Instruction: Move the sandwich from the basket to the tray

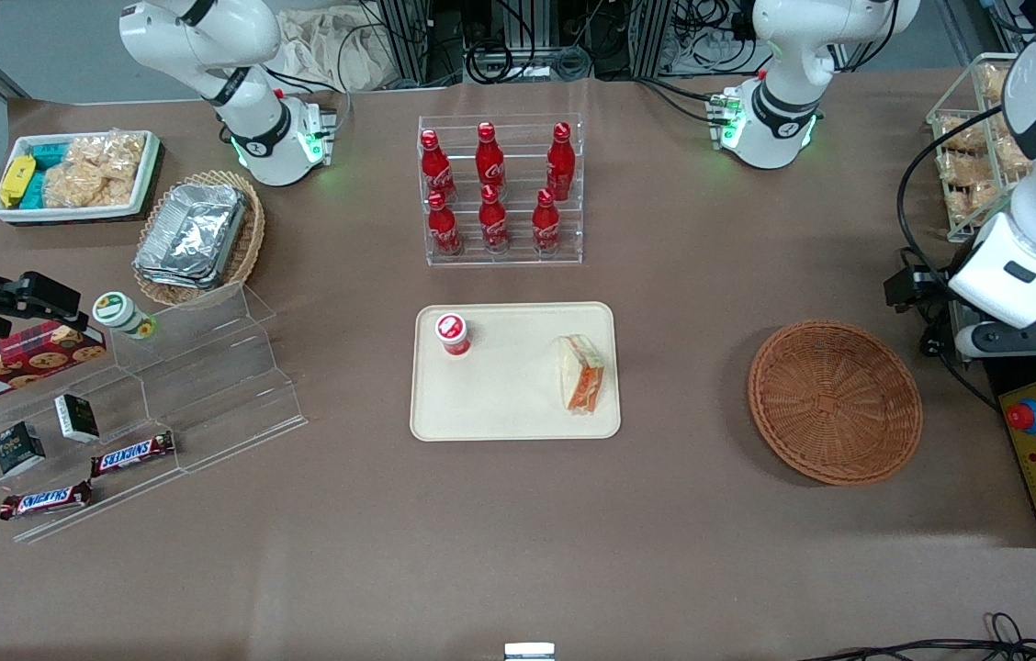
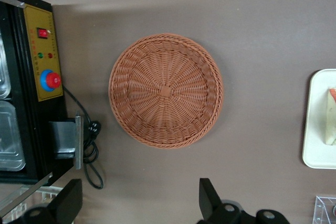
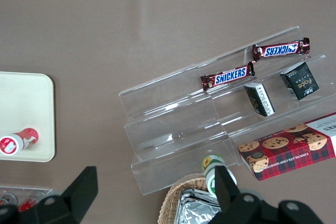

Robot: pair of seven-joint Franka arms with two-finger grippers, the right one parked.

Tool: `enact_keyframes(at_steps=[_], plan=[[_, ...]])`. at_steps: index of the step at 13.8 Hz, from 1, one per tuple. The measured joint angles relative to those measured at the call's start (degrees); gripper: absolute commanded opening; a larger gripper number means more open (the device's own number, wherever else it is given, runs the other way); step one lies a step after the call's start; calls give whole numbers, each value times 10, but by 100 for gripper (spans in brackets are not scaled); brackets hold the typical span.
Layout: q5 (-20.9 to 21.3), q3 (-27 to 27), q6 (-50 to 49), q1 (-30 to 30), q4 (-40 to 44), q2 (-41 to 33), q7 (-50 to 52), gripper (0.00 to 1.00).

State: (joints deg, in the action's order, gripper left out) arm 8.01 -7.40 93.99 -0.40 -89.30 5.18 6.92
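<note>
Sandwich point(image 1: 581, 373) lying on tray point(image 1: 514, 420); basket point(image 1: 835, 401) sitting empty on tabletop point(image 1: 518, 532); pincer point(image 2: 139, 203) being held spread above basket, gripping nothing.

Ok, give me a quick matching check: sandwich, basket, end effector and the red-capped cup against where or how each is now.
1 sandwich
2 basket
3 end effector
4 red-capped cup

a open, above the table beside the basket
b empty
c on the tray, at the end toward the working arm
d on the tray, at the end toward the parked arm

Pairs: 1-c, 2-b, 3-a, 4-d
</note>
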Motion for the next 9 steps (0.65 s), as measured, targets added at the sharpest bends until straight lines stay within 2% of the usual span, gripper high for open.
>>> enact_keyframes(at_steps=[4,9], plan=[[-41,27,43,-15,-73,-46,-5,100],[-57,31,43,-15,-82,-64,-10,100]])
